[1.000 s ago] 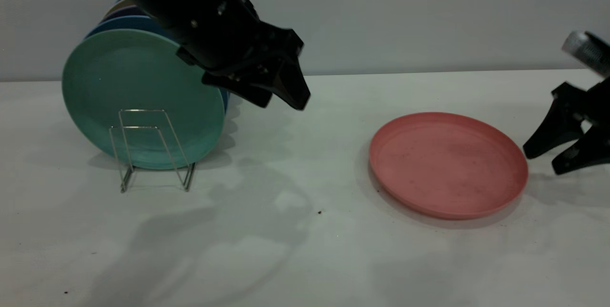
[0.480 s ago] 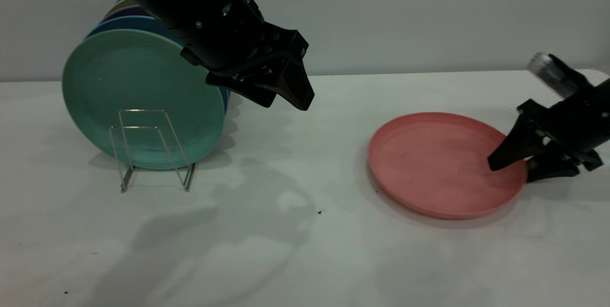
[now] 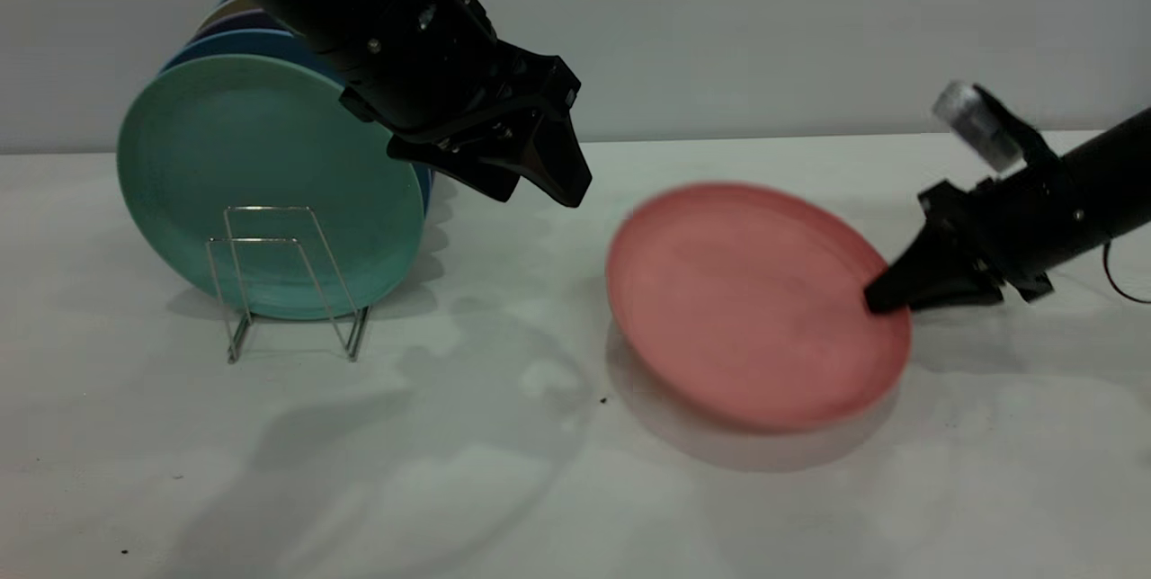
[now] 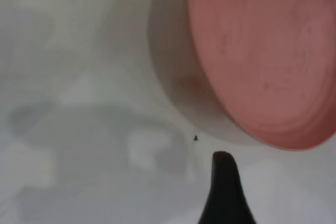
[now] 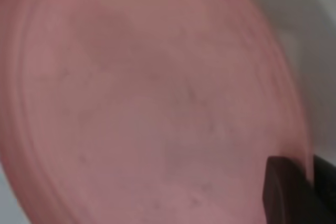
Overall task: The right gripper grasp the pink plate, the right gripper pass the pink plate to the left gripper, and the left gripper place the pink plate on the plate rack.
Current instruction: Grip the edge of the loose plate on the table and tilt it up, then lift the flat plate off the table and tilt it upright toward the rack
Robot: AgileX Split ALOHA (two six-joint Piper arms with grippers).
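The pink plate (image 3: pixel 746 309) is tilted, its left side raised off the white table; it also shows in the left wrist view (image 4: pixel 262 51) and fills the right wrist view (image 5: pixel 147 103). My right gripper (image 3: pixel 886 298) is shut on the plate's right rim, with one finger (image 5: pixel 286 192) on the inner face and the other behind the rim. My left gripper (image 3: pixel 530 188) hovers open and empty above the table, between the rack and the plate; one finger (image 4: pixel 224 177) shows in its wrist view. The wire plate rack (image 3: pixel 270 282) stands at the left.
A teal-green plate (image 3: pixel 261 156) stands upright in the rack, with blue and darker plates (image 3: pixel 243 44) stacked behind it. The white table (image 3: pixel 539 489) extends to the front. A grey wall runs along the back.
My right gripper moved in from the right, closed on the pink plate's right rim, then tilted the plate up and carried it left. The left gripper barely moved.
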